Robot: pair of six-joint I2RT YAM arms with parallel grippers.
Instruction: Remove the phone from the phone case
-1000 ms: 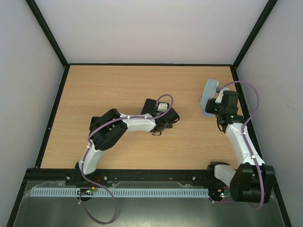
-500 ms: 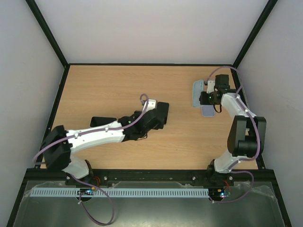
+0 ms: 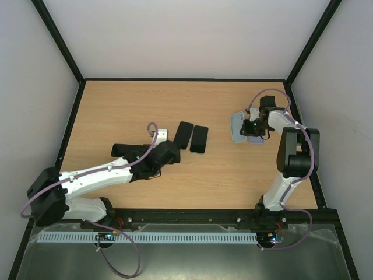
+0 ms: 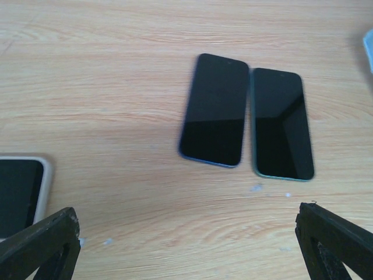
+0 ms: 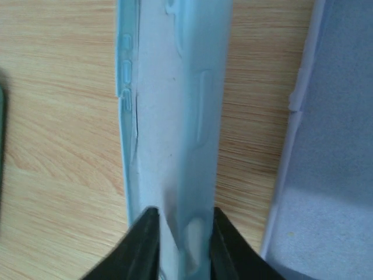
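Note:
Two bare dark phones lie side by side mid-table, one blue-rimmed (image 4: pixel 214 109) (image 3: pixel 185 135) and one green-rimmed (image 4: pixel 280 122) (image 3: pixel 199 139). My left gripper (image 4: pixel 186 251) (image 3: pixel 170 146) hovers just short of them, open and holding nothing. A phone in a beige case (image 4: pixel 20 195) (image 3: pixel 160 134) lies by its left finger. At the far right my right gripper (image 5: pixel 180 233) (image 3: pixel 254 125) is opening at the end of an empty light blue phone case (image 5: pixel 175 116) (image 3: pixel 238 125), set on edge over the table.
A lavender case (image 5: pixel 338 146) (image 3: pixel 254 139) lies flat right beside the blue one. The phone (image 3: pixel 125 150) in the beige case lies on the table left of my left arm. Black frame rails and white walls enclose the wooden table (image 3: pixel 116 111).
My left arm has drawn back to the left, uncovering the two bare phones, and its jaws have opened wider. My right gripper has carried the blue case down and a little left.

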